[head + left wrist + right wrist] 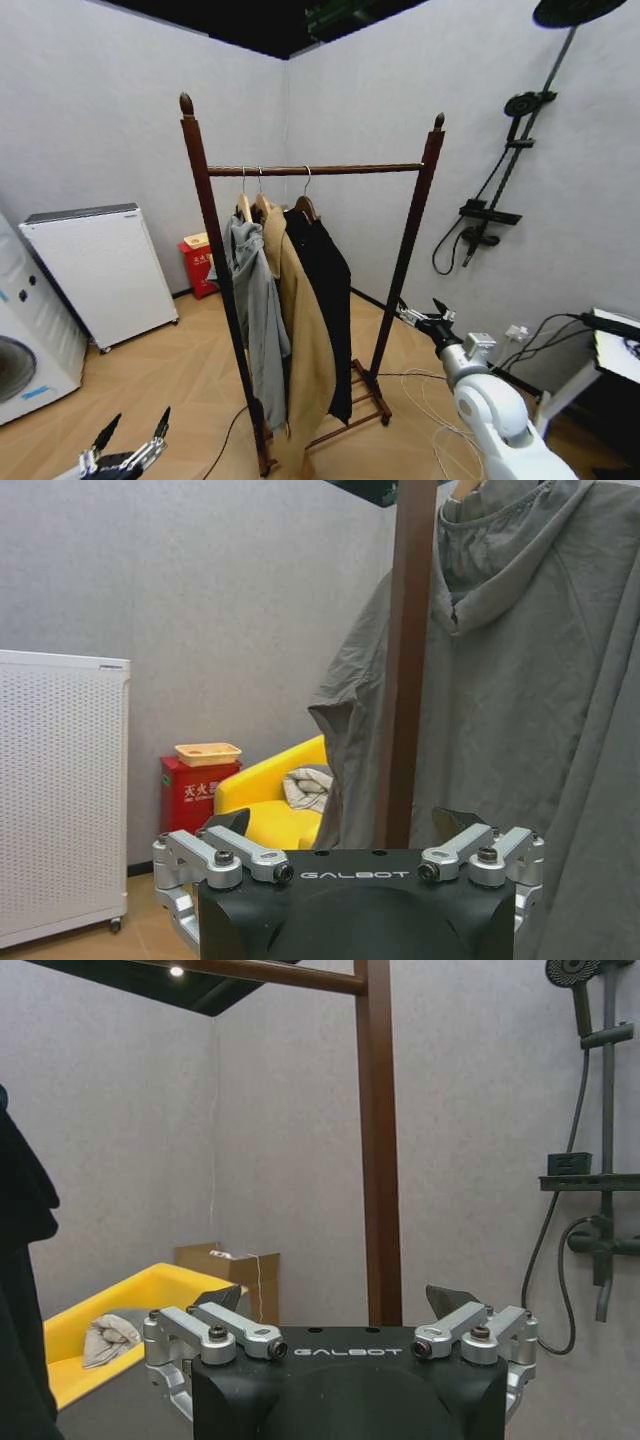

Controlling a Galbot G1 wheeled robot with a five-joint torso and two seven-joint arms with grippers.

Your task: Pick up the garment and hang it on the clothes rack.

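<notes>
The clothes rack [330,169] stands in the middle of the room, dark reddish-brown with two knob-topped posts and one rail. The garment [328,300], long and black, hangs on a hanger at the right of a tan coat [305,360] and a grey hoodie [258,320]. My right gripper [420,308] is open and holds nothing, low by the right post [378,1140], with the black garment's edge [20,1290] beside it. My left gripper [140,418] is open and holds nothing, low at the near left, facing the left post [410,660] and the hoodie [520,730].
A washing machine [25,350] and a white cabinet [100,270] stand at the left, with a red box [200,265] by the back wall. A yellow armchair [270,800] lies behind the rack. A shower fixture [500,190] hangs on the right wall. Cables [430,390] cross the floor.
</notes>
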